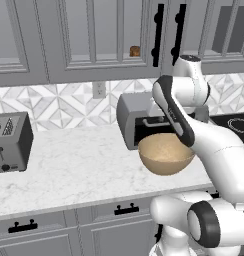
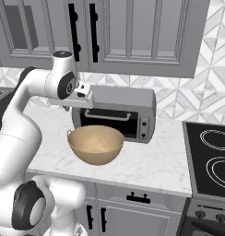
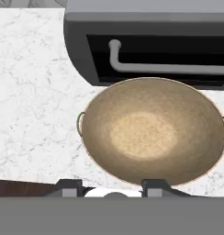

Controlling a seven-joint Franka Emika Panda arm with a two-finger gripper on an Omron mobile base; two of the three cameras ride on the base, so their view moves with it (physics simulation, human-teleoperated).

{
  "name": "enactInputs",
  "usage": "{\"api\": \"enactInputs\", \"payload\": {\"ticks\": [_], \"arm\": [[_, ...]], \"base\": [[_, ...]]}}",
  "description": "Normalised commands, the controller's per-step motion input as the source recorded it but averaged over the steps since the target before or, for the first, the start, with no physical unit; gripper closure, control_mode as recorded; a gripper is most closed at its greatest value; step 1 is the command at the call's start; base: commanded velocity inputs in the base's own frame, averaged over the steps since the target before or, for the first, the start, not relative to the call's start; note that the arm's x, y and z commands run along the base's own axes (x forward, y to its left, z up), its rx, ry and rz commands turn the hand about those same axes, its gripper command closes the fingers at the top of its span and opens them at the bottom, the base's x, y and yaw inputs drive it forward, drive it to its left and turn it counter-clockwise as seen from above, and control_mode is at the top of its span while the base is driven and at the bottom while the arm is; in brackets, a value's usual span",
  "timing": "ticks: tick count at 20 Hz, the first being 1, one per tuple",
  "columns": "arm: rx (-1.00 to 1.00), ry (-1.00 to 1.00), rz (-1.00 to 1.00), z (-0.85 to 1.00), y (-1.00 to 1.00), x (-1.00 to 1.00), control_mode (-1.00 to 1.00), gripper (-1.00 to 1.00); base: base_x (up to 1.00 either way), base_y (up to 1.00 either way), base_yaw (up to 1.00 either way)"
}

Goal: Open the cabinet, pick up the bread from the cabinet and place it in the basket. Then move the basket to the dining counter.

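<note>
Two dark fingertips of the gripper (image 3: 111,188) stand apart at the bottom of the hand view, jaws part spread with nothing between them, hanging above the near rim of the basket (image 3: 153,131). The basket, tan and round with small loop handles at either side, is empty; it sits on the marble counter (image 1: 79,165) near its front edge, just in front of the toaster oven (image 2: 116,113), whose door handle runs parallel to the counter's front edge. From the left base view the bread (image 1: 135,51) shows as a small brown lump behind the glass of the cabinet (image 1: 104,35), low on its shelf near the door's right edge, beside the long black bar handles (image 1: 158,35). The doors look shut. So the relation that matters, as I judge it, is vertical: the jaws point down at the basket while the bread lies well above and behind them, up past the toaster oven. The next move seems to call for the hand to lift and turn towards those upright handles, whose long axis runs vertical, before anything can be fetched. A toaster (image 1: 11,142) stands towards the counter's left end, well apart, and a cooktop (image 2: 211,156) borders the right end.
</note>
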Motion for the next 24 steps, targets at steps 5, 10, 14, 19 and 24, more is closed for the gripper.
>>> {"api": "enactInputs", "payload": {"ticks": [5,10,14,19,24], "arm": [[0.0,-0.16,0.0,-0.01,-0.05,-0.49,-1.0,-1.0],[0.13,-0.6,-0.02,0.17,0.18,-0.15,-1.0,-1.0],[0.15,-0.38,-0.01,0.5,0.15,0.02,-1.0,-1.0],[0.06,-0.2,-0.02,0.88,0.07,0.03,-1.0,-1.0],[0.0,-0.04,-0.02,1.0,0.0,0.0,-1.0,-1.0]], "base": [[0.0,0.0,0.0],[0.0,0.0,0.0],[0.0,0.0,0.0],[0.0,0.0,0.0],[0.0,0.0,0.0]]}}
